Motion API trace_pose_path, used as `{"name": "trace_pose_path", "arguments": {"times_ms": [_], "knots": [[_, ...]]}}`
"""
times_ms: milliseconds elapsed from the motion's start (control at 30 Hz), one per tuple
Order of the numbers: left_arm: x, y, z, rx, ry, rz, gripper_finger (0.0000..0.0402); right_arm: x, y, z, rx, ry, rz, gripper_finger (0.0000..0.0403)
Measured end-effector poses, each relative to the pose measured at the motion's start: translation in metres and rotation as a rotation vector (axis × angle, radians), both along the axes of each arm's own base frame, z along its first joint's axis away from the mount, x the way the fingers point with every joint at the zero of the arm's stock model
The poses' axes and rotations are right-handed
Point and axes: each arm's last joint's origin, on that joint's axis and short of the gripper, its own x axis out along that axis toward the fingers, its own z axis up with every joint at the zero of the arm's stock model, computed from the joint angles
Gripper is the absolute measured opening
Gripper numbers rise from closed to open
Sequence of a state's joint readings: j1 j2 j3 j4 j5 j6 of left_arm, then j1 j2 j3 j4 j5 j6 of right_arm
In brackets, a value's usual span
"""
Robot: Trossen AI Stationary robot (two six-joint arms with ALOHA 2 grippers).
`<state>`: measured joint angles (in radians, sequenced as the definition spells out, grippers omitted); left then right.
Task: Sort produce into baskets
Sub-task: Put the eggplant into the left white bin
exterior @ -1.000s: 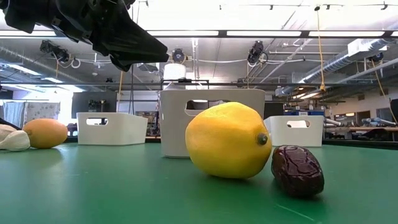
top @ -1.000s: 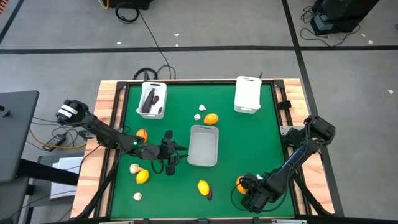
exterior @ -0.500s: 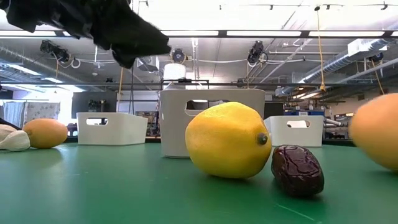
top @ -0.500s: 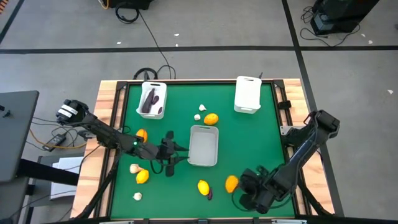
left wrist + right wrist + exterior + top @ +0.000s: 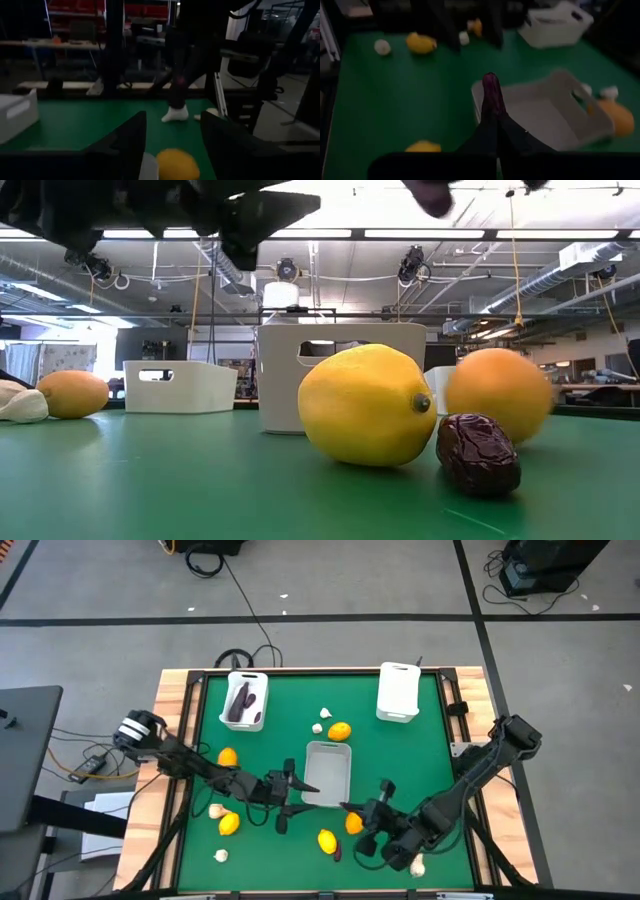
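My right gripper is shut on a dark purple vegetable just near-right of the centre basket. An orange lies on the mat right by this gripper and also shows in the low view. My left gripper is open and empty above the mat, left of the centre basket. A lemon lies ahead of and below its fingers. That lemon rests on the mat beside a small dark wrinkled piece. The far-left basket holds purple vegetables. My right gripper pinches the purple vegetable between its two fingers. The vegetable's glossy free end sticks out past the fingertips, and the rest is hidden between the fingers. It is lifted clear of the mat. Whether the gripper touches the orange I cannot tell.
A third white basket stands at the far right. An orange and garlic bulbs lie just beyond the centre basket. On the left lie an orange, a lemon and garlic. One garlic lies near the right arm.
My right gripper has gone from the near right corner toward the table's left and far side, up to the centre basket. The orange beside it has rolled along the mat toward the left with it. My left gripper has shifted a little toward the right and near edge.
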<state>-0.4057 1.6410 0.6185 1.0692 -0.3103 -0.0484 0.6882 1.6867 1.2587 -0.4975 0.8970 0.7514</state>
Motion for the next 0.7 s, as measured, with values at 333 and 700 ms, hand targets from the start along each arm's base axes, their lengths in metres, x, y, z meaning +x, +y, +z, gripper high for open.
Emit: {"name": "trace_pose_path", "arguments": {"times_ms": [333, 700], "knots": [[0.03, -0.013, 0.016, 0.087, -0.033, 0.005, 0.018, 0.019, -0.008, 0.009, -0.058, -0.037, 0.075, 0.0007], [0.033, -0.014, 0.019, 0.086, -0.014, 0.013, 0.0033, 0.019, -0.006, 0.008, -0.017, -0.031, 0.097, 0.0038]]}}
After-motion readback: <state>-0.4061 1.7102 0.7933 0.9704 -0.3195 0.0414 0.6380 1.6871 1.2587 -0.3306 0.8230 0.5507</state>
